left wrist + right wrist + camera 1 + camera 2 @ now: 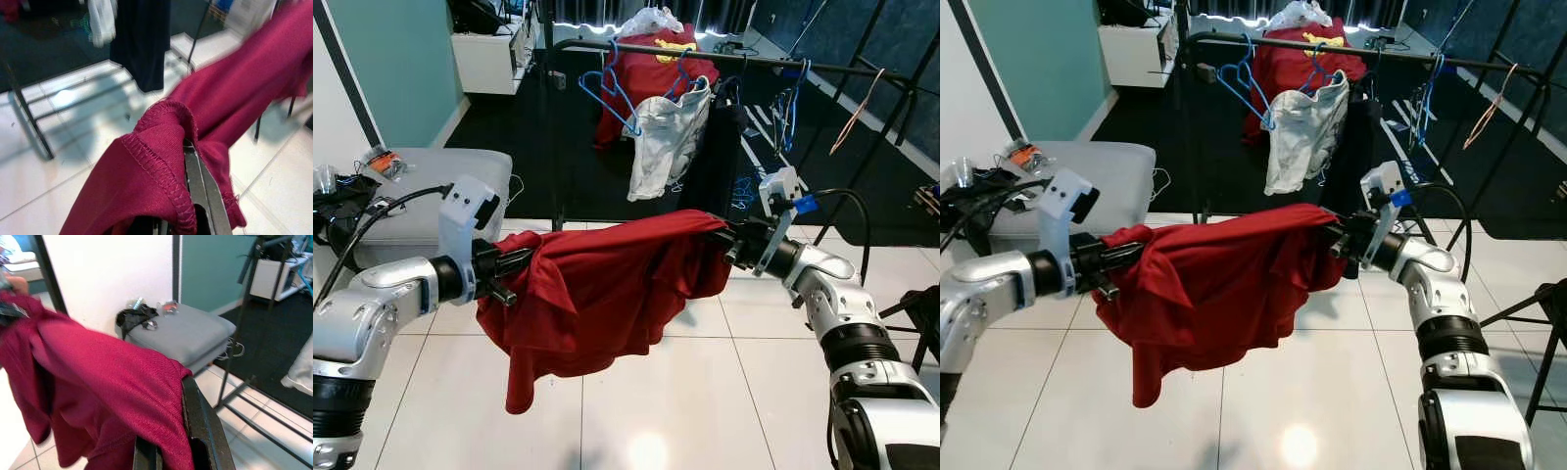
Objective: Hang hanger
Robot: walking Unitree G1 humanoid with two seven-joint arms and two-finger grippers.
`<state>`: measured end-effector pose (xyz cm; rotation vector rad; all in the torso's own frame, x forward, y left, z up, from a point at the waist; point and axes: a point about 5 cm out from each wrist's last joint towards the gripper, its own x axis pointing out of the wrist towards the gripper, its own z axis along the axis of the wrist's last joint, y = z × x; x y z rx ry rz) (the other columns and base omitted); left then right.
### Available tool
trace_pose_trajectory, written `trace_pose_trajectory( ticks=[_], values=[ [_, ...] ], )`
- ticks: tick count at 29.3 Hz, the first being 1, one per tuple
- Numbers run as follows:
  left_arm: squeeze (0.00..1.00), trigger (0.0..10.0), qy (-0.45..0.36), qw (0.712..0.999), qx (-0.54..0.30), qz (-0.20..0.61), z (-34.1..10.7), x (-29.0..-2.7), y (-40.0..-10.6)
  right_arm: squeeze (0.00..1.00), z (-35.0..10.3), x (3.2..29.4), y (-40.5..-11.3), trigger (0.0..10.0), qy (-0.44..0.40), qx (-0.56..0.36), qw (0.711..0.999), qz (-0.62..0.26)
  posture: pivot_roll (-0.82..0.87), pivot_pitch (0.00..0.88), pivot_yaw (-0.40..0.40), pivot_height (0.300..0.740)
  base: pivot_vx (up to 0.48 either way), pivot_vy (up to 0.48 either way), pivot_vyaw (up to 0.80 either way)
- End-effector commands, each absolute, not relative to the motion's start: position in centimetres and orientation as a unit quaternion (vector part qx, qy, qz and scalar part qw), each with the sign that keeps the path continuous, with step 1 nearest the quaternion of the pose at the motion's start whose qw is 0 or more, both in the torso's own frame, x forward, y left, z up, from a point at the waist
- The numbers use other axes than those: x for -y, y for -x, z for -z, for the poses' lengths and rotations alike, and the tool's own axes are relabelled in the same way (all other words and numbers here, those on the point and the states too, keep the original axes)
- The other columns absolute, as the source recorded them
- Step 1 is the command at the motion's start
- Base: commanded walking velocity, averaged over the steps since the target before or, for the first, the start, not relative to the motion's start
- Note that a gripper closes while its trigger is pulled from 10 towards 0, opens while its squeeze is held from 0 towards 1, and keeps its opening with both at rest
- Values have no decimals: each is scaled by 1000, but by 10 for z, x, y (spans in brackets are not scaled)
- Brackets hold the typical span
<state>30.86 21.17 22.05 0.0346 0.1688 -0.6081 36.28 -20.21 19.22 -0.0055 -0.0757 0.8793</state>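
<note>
A dark red shirt (597, 284) hangs stretched between my two grippers above the white tiled floor, its lower part sagging down. My left gripper (514, 269) holds its left end, with cloth bunched over the fingers (203, 196). At the right end my right gripper (729, 240) is shut on the shirt, its fingers (200, 435) half covered by cloth. Behind stands a black clothes rack (842, 67). An empty blue hanger (612, 93) hangs on its rail, beside a white garment (666, 137) on another blue hanger.
Behind the rack lies a red shirt with a yellow emblem (651, 69), and on the rack also hang a black garment (715, 157), more blue hangers (793, 103) and a copper-coloured hanger (857, 108). A grey ottoman (440, 186) with clutter stands at the left by the wall.
</note>
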Motion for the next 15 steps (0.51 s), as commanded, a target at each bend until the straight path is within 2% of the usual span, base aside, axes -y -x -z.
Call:
trace_pose_trajectory(
  ticks=[1,7,13,14,15],
  values=[
    [0,0,17,952,-54,301,-231,-209,-309,0,-188,204,-361,9765,15,31,908,-418,-65,36,-82,740,0,0,0],
    [0,0,66,949,-8,309,-248,-208,-311,0,-173,190,-358,10000,-6,22,906,-422,-60,29,-79,740,0,0,0],
    [0,0,57,949,-13,310,-247,-209,-311,0,-170,185,-358,10000,-12,23,905,-424,-58,27,-76,740,0,0,0],
    [0,0,54,949,-17,309,-246,-210,-311,0,-171,184,-358,9137,-13,25,906,-423,-58,22,-75,740,0,0,0],
    [0,0,54,949,-17,309,-246,-210,-311,0,-171,184,-358,9137,-13,25,906,-423,-58,22,-75,740,0,0,0]
  ],
)
